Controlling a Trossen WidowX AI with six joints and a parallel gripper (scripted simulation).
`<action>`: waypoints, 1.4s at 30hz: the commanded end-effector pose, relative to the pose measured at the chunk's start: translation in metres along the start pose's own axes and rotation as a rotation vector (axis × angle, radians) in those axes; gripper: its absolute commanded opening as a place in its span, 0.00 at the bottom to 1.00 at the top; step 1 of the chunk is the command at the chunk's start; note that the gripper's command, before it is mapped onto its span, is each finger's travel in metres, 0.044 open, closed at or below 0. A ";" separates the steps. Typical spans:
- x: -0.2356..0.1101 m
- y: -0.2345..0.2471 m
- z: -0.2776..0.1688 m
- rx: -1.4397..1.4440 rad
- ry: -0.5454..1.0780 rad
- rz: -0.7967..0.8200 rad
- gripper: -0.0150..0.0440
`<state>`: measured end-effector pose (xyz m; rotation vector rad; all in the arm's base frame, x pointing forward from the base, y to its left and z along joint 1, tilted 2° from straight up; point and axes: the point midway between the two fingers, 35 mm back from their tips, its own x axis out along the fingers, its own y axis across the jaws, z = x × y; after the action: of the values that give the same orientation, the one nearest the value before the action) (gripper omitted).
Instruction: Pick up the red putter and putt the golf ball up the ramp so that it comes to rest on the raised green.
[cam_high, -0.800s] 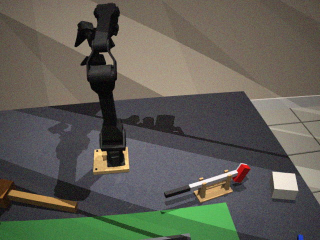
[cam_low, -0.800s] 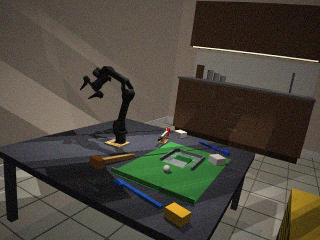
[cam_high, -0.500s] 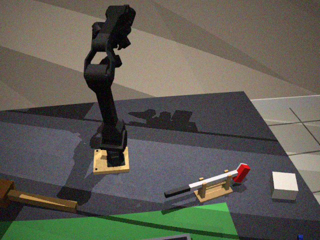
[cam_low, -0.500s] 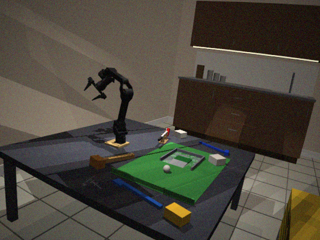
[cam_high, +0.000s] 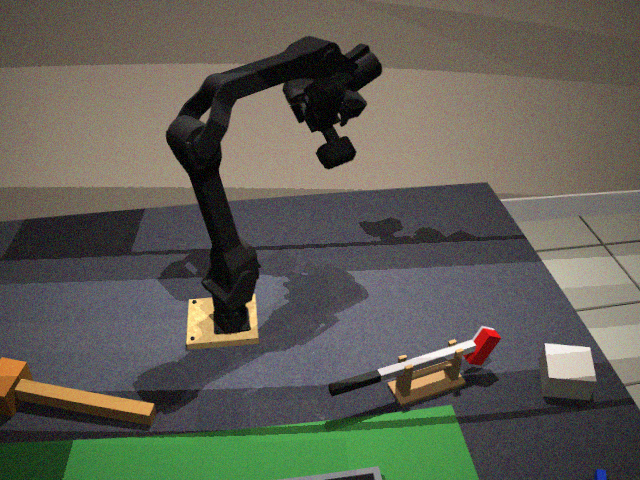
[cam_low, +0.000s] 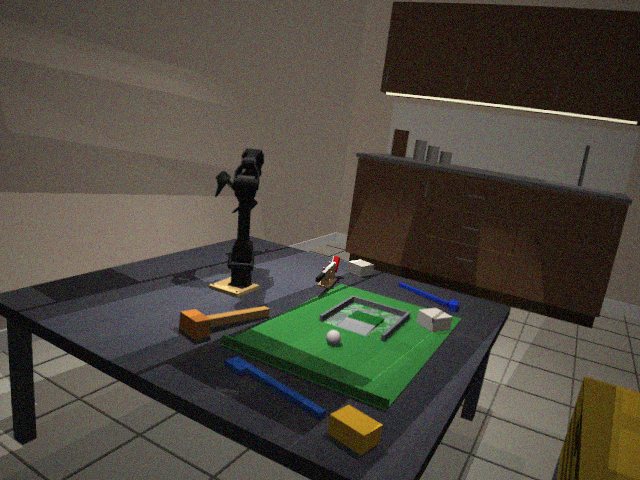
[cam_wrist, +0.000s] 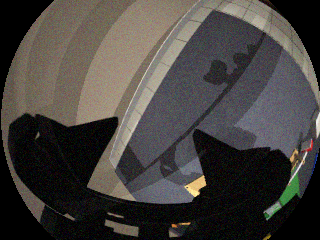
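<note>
The red-headed putter (cam_high: 484, 345) (cam_low: 331, 266) has a white shaft and a black grip. It lies across a small wooden stand (cam_high: 429, 383) at the right of the table, behind the green mat (cam_high: 310, 449) (cam_low: 310, 356). The white golf ball (cam_low: 333, 336) sits on the mat in front of a grey ramp (cam_low: 354, 326). The ramp leads to the raised green (cam_low: 369, 317) inside a grey wall. My gripper (cam_high: 326, 113) (cam_low: 223, 183) (cam_wrist: 156, 127) is open and empty. It is high in the air above the arm's base, far from the putter.
A wooden mallet (cam_high: 77, 400) (cam_low: 217, 317) lies left of the mat. A white block (cam_high: 567, 370) (cam_low: 360, 266) sits right of the putter, and another white block (cam_low: 434, 318) on the mat's right edge. Two blue sticks (cam_low: 273, 384) (cam_low: 426, 295) and a yellow block (cam_low: 355, 427) lie around the mat.
</note>
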<state>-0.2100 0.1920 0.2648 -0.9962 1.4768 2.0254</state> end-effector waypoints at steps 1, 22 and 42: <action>-0.018 -0.067 0.027 -0.012 -0.105 -0.106 1.00; -0.139 -0.338 -0.053 0.014 -0.215 -0.584 1.00; -0.168 -0.402 -0.177 0.070 -0.132 -0.701 1.00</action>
<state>0.2321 0.1735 0.1170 -1.1146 0.9316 1.4863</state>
